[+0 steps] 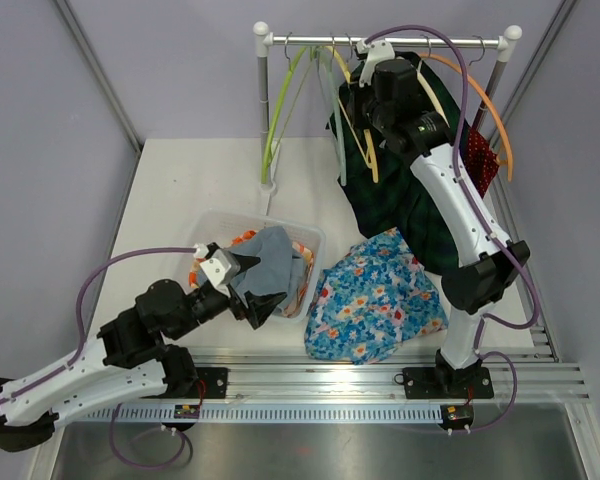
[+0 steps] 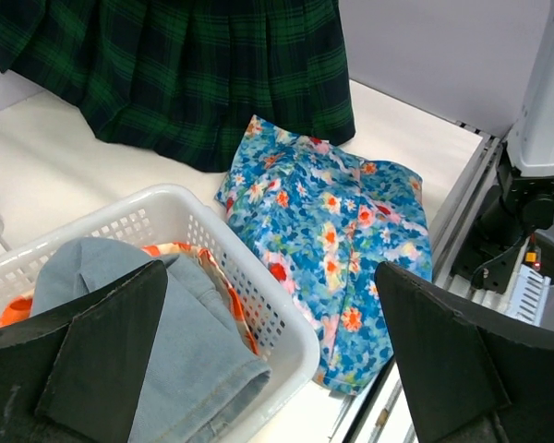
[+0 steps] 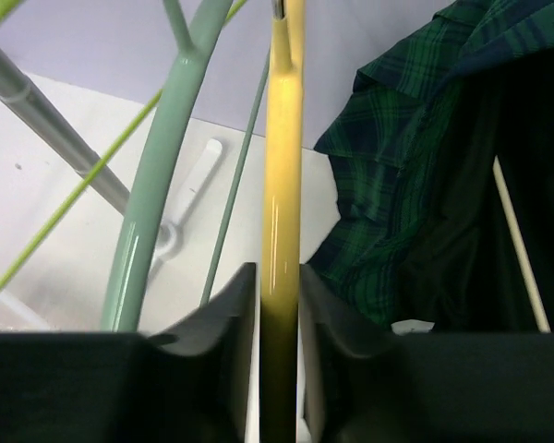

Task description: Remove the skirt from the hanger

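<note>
A dark green plaid skirt (image 1: 400, 195) hangs from a yellow hanger (image 1: 367, 145) on the white rack rail (image 1: 450, 42) at the back. My right gripper (image 1: 365, 80) is up at the rail, shut on the yellow hanger (image 3: 282, 138); its jaws (image 3: 279, 277) clamp the hanger's arm, with the skirt (image 3: 415, 185) right beside them. My left gripper (image 1: 255, 287) is open and empty, high over the laundry basket (image 1: 215, 220). In the left wrist view the gripper (image 2: 270, 277) spans the basket's corner (image 2: 286, 332), and the skirt's hem (image 2: 212, 83) shows at the far side.
A blue floral garment (image 1: 375, 295) lies on the table right of the basket. The basket holds a denim piece (image 2: 166, 341) over orange cloth. Mint (image 3: 157, 185), lime (image 3: 65, 212) and orange (image 1: 492, 115) hangers and a red cloth (image 1: 480, 160) hang on the rack.
</note>
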`<move>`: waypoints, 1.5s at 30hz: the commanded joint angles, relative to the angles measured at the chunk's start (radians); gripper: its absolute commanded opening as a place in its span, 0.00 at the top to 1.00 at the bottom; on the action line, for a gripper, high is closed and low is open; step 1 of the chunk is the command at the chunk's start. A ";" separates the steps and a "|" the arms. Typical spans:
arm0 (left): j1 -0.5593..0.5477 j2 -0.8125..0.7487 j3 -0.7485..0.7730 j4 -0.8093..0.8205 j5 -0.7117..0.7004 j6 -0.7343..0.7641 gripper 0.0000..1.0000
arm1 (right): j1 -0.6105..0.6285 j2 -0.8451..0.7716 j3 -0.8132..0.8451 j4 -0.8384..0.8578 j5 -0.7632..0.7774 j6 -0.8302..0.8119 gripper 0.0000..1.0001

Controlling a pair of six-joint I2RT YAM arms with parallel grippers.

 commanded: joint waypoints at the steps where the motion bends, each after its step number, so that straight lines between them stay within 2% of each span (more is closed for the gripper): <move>1: -0.004 0.050 -0.007 0.113 0.027 0.068 0.01 | 0.009 -0.063 -0.028 0.035 0.009 -0.056 0.65; 4: -0.002 0.137 -0.010 0.180 0.117 0.155 0.01 | 0.009 -0.125 -0.077 0.029 0.022 -0.107 0.41; 5: -0.002 0.163 -0.009 0.200 0.158 0.184 0.01 | 0.009 -0.178 -0.099 0.029 0.022 -0.142 0.24; 8: -0.002 0.307 0.017 0.266 0.305 0.343 0.01 | 0.009 -0.319 -0.233 0.017 -0.044 -0.249 0.01; 12: -0.010 0.525 0.098 0.265 0.451 0.483 0.01 | 0.007 -0.520 -0.465 -0.023 -0.156 -0.424 0.01; 13: -0.011 0.623 0.145 0.251 0.500 0.511 0.01 | 0.007 -0.559 -0.557 -0.035 -0.172 -0.455 0.00; 15: -0.019 0.718 0.195 0.227 0.521 0.574 0.01 | 0.004 -0.666 -0.642 -0.072 -0.262 -0.572 0.01; 17: -0.021 0.804 0.268 0.205 0.537 0.606 0.01 | -0.017 -0.730 -0.760 -0.112 -0.311 -0.621 0.00; 18: -0.021 0.896 0.291 0.191 0.539 0.623 0.01 | -0.057 -0.781 -0.819 -0.142 -0.393 -0.629 0.01; 22: -0.019 1.108 0.408 0.162 0.551 0.605 0.01 | -0.135 -0.879 -0.967 -0.123 -0.532 -0.572 0.00; 26: -0.025 1.269 0.474 0.151 0.580 0.472 0.01 | -0.232 -0.942 -1.071 -0.057 -0.520 -0.482 0.01; 30: -0.047 1.357 0.439 0.243 0.561 0.381 0.01 | -0.339 -0.927 -1.131 0.030 -0.426 -0.377 0.01; 34: -0.062 1.440 0.428 0.292 0.466 0.309 0.01 | -0.431 -0.930 -1.191 0.089 -0.507 -0.299 0.00; 37: -0.065 1.489 0.428 0.317 0.424 0.278 0.13 | -0.470 -0.964 -1.211 0.097 -0.514 -0.288 0.01; 40: -0.076 1.529 0.434 0.338 0.378 0.264 0.41 | -0.494 -0.993 -1.232 0.109 -0.540 -0.277 0.00; 41: -0.080 1.532 0.436 0.343 0.357 0.263 0.52 | -0.502 -0.996 -1.234 0.107 -0.543 -0.277 0.00; 42: -0.085 1.530 0.433 0.350 0.337 0.260 0.71 | -0.517 -0.999 -1.236 0.106 -0.548 -0.276 0.00; 45: -0.102 1.468 0.399 0.401 0.282 0.277 1.00 | -0.539 -1.004 -1.236 0.107 -0.566 -0.270 0.00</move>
